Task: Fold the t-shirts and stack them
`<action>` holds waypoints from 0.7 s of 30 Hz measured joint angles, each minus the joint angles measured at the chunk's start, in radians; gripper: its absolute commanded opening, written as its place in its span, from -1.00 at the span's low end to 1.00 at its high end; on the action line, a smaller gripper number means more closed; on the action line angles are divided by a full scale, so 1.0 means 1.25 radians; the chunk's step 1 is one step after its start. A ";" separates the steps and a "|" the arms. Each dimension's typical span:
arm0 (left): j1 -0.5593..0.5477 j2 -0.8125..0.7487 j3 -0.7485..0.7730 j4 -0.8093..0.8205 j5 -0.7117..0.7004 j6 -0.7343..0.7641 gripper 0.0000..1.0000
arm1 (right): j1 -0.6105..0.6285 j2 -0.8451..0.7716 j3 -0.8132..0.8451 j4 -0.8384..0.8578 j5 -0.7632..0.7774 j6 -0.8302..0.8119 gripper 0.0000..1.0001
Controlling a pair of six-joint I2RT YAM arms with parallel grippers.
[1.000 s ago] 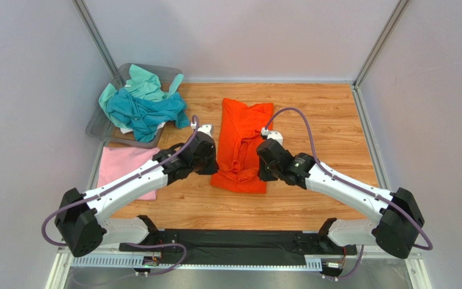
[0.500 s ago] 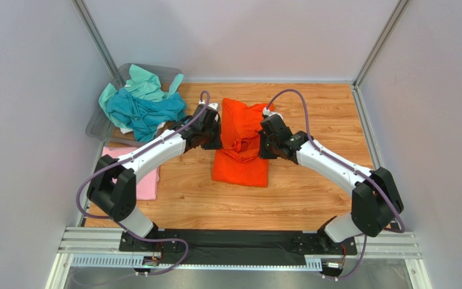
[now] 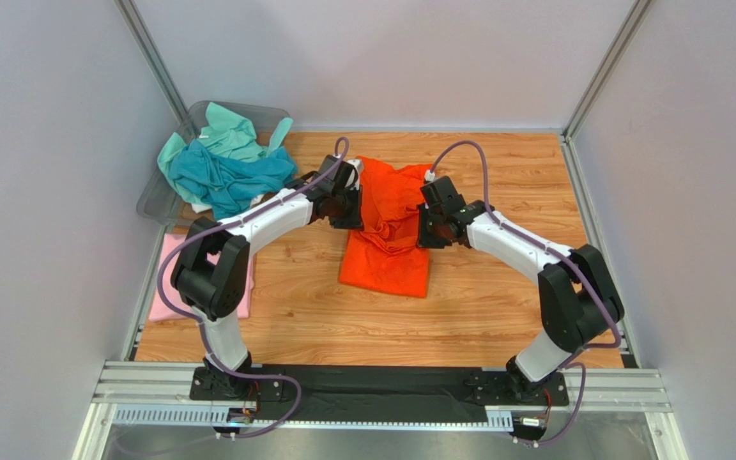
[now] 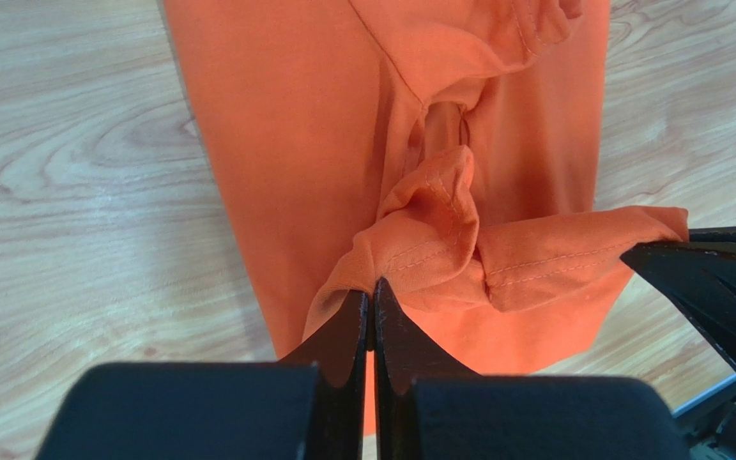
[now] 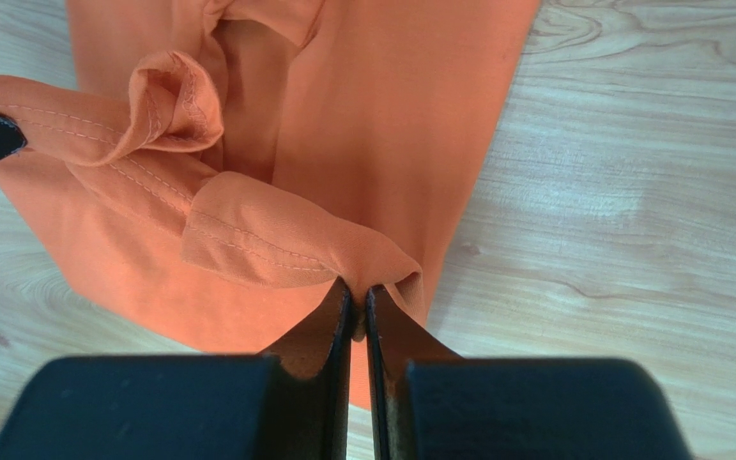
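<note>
The bright orange t-shirt [image 3: 393, 225] lies mid-table, its near hem lifted and folded back toward the far end. My left gripper [image 3: 355, 204] is shut on the hem's left corner, seen in the left wrist view [image 4: 372, 287] pinching orange cloth [image 4: 295, 144]. My right gripper [image 3: 427, 222] is shut on the hem's right corner, seen in the right wrist view [image 5: 357, 287] pinching orange cloth [image 5: 391, 125]. The hem hangs bunched between the two grippers above the shirt. A pale pink t-shirt [image 3: 172, 273] lies flat at the left. Teal [image 3: 228, 177] and mint green [image 3: 233, 129] shirts are heaped in the bin.
A grey see-through plastic bin [image 3: 156, 201] stands at the back left corner, shirts spilling over its rim. Grey walls and metal posts enclose the wooden table [image 3: 497, 307]. Bare wood shows to the right of the orange shirt and along the near edge.
Both grippers have carried the orange shirt's near hem away from the near edge toward the far end, folding the shirt over itself. Both arms have stretched out further.
</note>
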 measured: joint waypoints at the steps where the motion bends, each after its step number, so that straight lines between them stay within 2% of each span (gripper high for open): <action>1: 0.002 0.011 0.006 -0.001 0.002 0.002 -1.00 | -0.002 0.010 0.000 0.005 -0.001 0.000 -0.85; 6: 0.010 0.067 0.043 -0.009 0.003 0.005 -0.99 | -0.017 0.059 0.002 0.023 -0.006 0.001 -0.77; 7: 0.013 0.077 0.050 -0.012 0.003 0.006 -0.94 | -0.021 0.069 0.003 0.025 -0.007 0.001 -0.74; 10: 0.020 0.099 0.070 -0.024 0.002 0.010 -0.80 | -0.032 0.092 0.010 0.027 -0.007 0.002 -0.53; 12: 0.021 0.106 0.083 -0.035 0.003 0.019 -0.44 | -0.037 0.096 0.014 0.027 -0.007 0.005 -0.39; 13: 0.022 0.106 0.085 -0.038 0.003 0.022 -0.21 | -0.038 0.095 0.016 0.027 -0.007 0.004 -0.35; 14: 0.022 0.106 0.087 -0.040 0.003 0.026 0.04 | -0.039 0.095 0.020 0.027 -0.007 0.004 -0.20; 17: 0.022 0.103 0.090 -0.045 0.004 0.027 0.51 | -0.039 0.087 0.025 0.027 -0.009 0.003 0.10; 19: 0.022 0.091 0.088 -0.052 0.004 0.025 0.74 | -0.039 0.069 0.025 0.022 -0.019 0.001 0.19; 20: 0.022 0.078 0.083 -0.053 0.003 0.023 0.99 | -0.039 0.053 0.025 0.019 -0.024 0.000 0.47; 21: 0.022 0.060 0.074 -0.053 0.002 0.023 0.99 | -0.039 0.036 0.023 0.017 -0.030 0.002 0.63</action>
